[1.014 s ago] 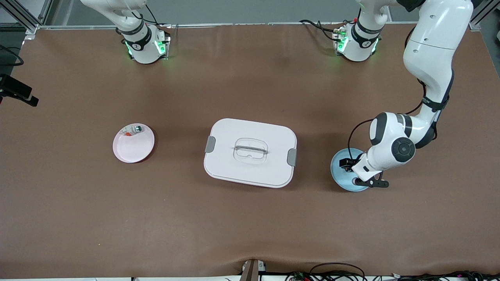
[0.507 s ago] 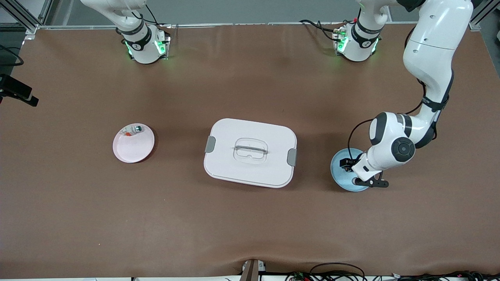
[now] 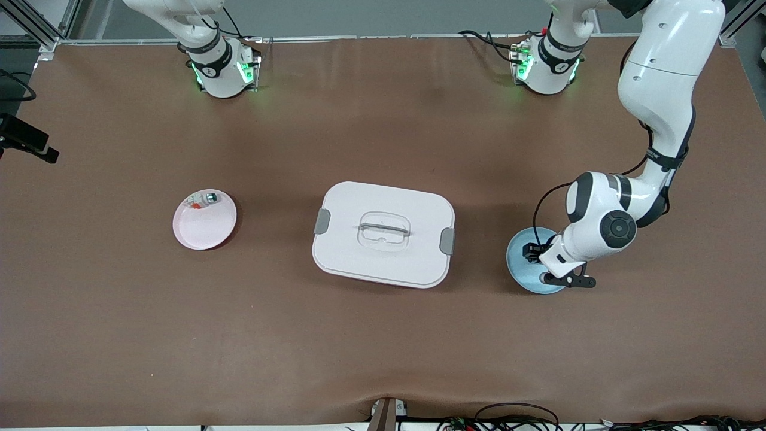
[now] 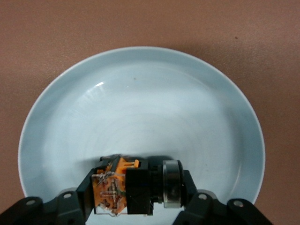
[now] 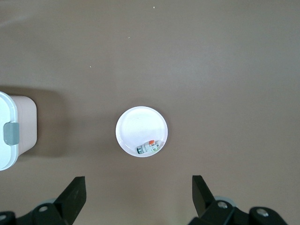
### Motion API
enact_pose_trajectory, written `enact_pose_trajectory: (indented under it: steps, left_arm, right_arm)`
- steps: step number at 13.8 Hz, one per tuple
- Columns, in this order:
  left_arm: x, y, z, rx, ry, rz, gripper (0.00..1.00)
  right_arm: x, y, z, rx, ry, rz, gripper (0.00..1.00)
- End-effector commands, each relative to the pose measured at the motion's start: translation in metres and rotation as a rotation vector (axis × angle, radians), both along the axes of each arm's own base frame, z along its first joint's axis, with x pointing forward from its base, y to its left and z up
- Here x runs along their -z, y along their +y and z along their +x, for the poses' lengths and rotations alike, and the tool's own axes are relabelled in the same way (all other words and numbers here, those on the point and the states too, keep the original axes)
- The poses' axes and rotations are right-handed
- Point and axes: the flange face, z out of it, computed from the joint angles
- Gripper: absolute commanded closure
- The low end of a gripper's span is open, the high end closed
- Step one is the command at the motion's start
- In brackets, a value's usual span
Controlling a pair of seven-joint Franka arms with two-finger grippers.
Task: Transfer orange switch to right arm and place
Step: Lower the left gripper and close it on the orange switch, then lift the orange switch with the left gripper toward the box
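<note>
While the right gripper [image 5: 136, 199] waited high, fingers spread | left gripper [image 4: 136, 199] clamped orange switch [image 4: 133, 185] | in blue plate [image 4: 140, 93].

Two robot arms stand at one brown bench [image 3: 383, 347]. On it sit two small plates, one pink [image 3: 204, 222] and one blue [image 3: 519, 258], and one white lidded box [image 3: 383, 233]. Each plate carries one small part: a whitish piece [image 3: 203, 200] and an orange switch [image 4: 126, 192].
</note>
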Motion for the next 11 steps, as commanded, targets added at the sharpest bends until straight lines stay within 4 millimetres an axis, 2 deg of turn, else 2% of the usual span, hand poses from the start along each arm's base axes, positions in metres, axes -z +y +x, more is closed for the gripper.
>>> enact_pose_trajectory:
  steps: [1, 3, 7, 8, 11]
  left_arm:
    - [-0.027, 0.009, 0.002, -0.009, -0.037, 0.011, 0.72]
    - [-0.044, 0.011, 0.002, -0.010, -0.023, 0.015, 0.72]
    - [-0.092, 0.020, -0.003, -0.042, 0.036, 0.010, 0.72]
    - [-0.108, 0.019, -0.004, -0.060, 0.058, -0.007, 0.72]
    - [-0.173, 0.016, -0.007, -0.113, 0.121, -0.050, 0.72]
  right_arm:
    - [-0.002, -0.003, -0.007, -0.004, -0.002, 0.017, 0.00]
    - [-0.002, -0.003, -0.007, -0.004, -0.002, 0.017, 0.00]
    - [-0.002, -0.002, -0.006, -0.006, -0.004, 0.017, 0.00]
    - [-0.003, -0.002, -0.006, -0.006, -0.007, 0.017, 0.00]
    - [-0.002, -0.002, -0.006, -0.005, -0.007, 0.017, 0.00]
